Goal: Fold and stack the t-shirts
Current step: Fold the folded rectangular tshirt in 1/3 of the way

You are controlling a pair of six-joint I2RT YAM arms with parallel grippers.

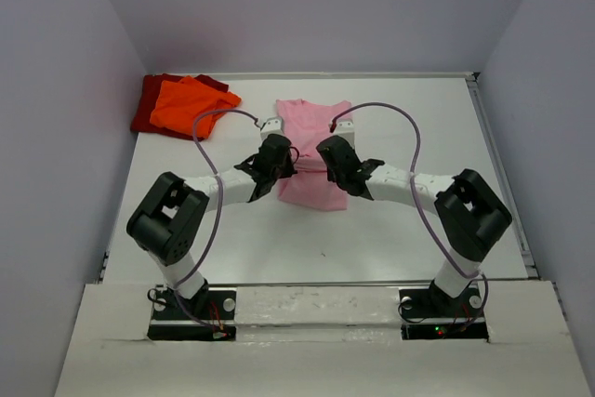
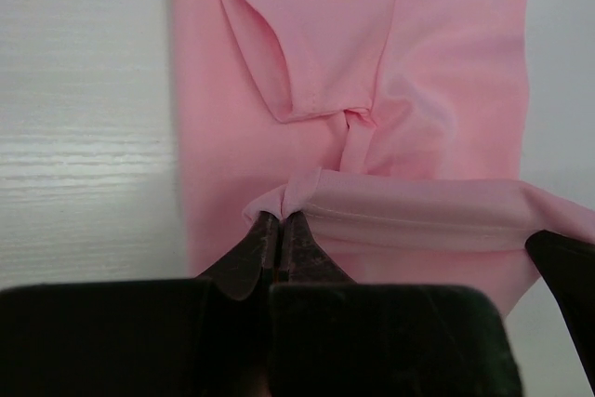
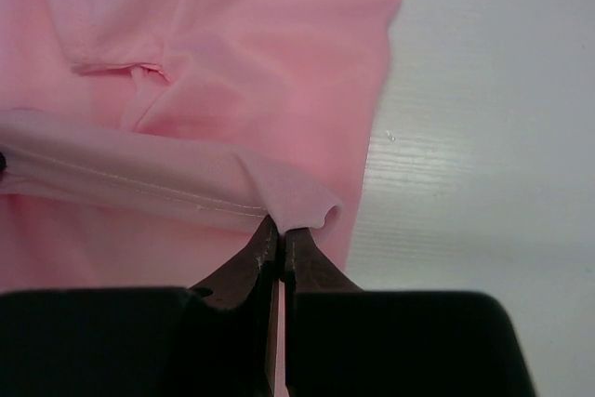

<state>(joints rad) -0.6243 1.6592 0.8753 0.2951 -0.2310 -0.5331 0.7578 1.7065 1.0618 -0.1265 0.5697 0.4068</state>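
The light pink t-shirt [image 1: 311, 127] lies in the middle of the table, sleeves folded in. Its near hem is lifted off the cloth below and stretched between both grippers. My left gripper [image 2: 280, 218] is shut on the hem's left corner [image 2: 279, 194]. At the right corner [image 3: 297, 202] of the same hem, my right gripper [image 3: 281, 227] is shut on the cloth. In the top view both grippers [image 1: 288, 151] [image 1: 327, 148] hover over the shirt's middle. The bright orange t-shirt [image 1: 191, 104] lies on the dark red one [image 1: 149, 104] at the far left.
White walls close the table on the left, back and right. The table's bare surface [image 1: 400, 239] shows around the pink shirt. Cables [image 1: 390, 118] loop from each wrist above the cloth.
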